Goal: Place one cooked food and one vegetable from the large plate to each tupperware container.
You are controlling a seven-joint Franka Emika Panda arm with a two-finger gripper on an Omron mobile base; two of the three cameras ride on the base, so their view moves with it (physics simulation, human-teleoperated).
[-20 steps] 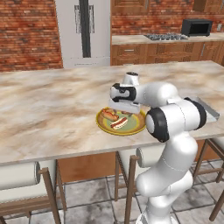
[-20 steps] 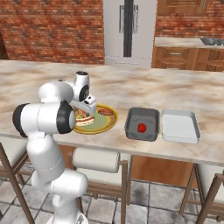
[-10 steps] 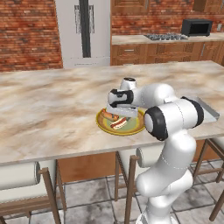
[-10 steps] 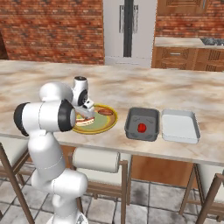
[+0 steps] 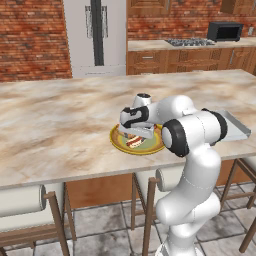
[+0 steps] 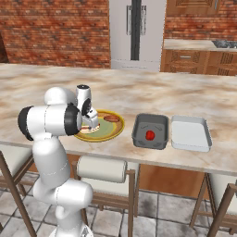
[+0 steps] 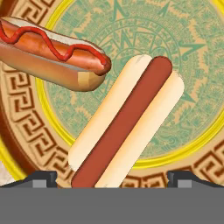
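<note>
Partway: dark tray [image 6: 150, 131] holds one red vegetable [image 6: 150, 135], light tray [image 6: 190, 133] beside it looks empty, both hot dogs [image 7: 127, 120] lie on the plate [image 6: 112, 131] mid-worktop, hand [image 7: 112, 177] wide open over the plain one, gripping nothing.

Two hot dogs [image 7: 127, 122] lie on the large plate [image 6: 115, 131], left of both tupperware containers [image 6: 150, 132].

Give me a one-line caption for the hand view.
Open gripper poised over a plain hot dog beside a ketchup hot dog on the large plate.
</note>
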